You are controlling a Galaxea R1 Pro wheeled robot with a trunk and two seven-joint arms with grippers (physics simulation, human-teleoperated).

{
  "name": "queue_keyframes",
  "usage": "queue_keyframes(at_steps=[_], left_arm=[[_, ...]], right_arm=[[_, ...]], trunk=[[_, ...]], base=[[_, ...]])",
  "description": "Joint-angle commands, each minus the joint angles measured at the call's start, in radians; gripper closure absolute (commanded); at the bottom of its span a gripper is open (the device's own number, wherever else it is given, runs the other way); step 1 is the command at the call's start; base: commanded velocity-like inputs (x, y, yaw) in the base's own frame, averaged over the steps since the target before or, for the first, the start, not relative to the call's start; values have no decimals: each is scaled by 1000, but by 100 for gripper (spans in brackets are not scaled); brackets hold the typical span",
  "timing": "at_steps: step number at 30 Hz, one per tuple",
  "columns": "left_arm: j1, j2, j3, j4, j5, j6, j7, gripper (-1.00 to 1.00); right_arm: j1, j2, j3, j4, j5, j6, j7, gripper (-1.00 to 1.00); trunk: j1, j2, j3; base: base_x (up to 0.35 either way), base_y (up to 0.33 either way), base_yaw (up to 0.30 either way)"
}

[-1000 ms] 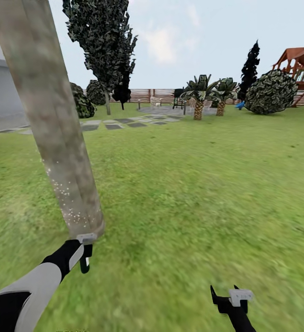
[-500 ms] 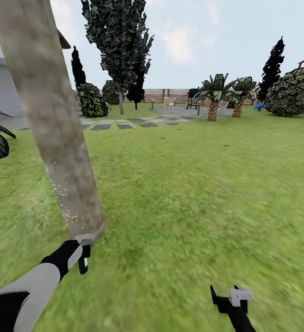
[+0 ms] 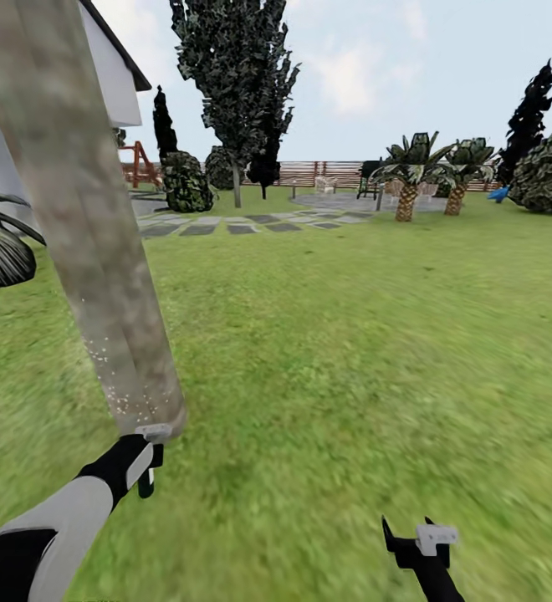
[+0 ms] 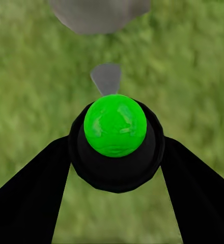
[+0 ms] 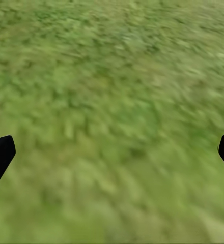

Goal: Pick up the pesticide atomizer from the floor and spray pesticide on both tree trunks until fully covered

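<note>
My left gripper (image 3: 148, 464) hangs just below the base of the near tree trunk (image 3: 84, 217), a thick, leaning beige-grey column. In the left wrist view the left gripper (image 4: 117, 152) is shut on the pesticide atomizer (image 4: 114, 124), a black body with a round bright green top, over the grass floor (image 4: 30, 76). Whitish pesticide specks (image 3: 113, 368) dot the trunk's lower part. A second tree (image 3: 234, 75) with dark mottled foliage stands far back. My right gripper (image 3: 410, 539) is open low over grass; its fingers stand wide apart around nothing in the right wrist view (image 5: 112, 152).
A white house (image 3: 113, 75) and a dark spiky plant (image 3: 0, 247) are at the left. Grey paving stones (image 3: 251, 224), two small palms (image 3: 431, 180), bushes (image 3: 188, 182) and the brown slat fence (image 3: 326, 171) lie far back. Open lawn (image 3: 351, 334) spreads ahead and right.
The camera has swung left: the far scene has slid right, the house and a red frame have come into view at the left. Both arms hold the same pose.
</note>
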Motion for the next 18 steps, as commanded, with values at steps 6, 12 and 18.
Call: queue_keyframes(at_steps=[6, 12, 18], left_arm=[[0, 0, 0, 1, -1, 0, -2, 100], [0, 0, 1, 1, -1, -1, -2, 100], [0, 0, 1, 1, -1, -1, -2, 100]], right_arm=[[0, 0, 0, 0, 0, 0, 0, -100], [0, 0, 0, 0, 1, 0, 0, -100], [0, 0, 0, 0, 0, 0, 0, -100]], trunk=[[0, 0, 0], [0, 0, 0], [0, 0, 0]], base=[[138, -256, 277], [143, -256, 277], [149, -256, 276]])
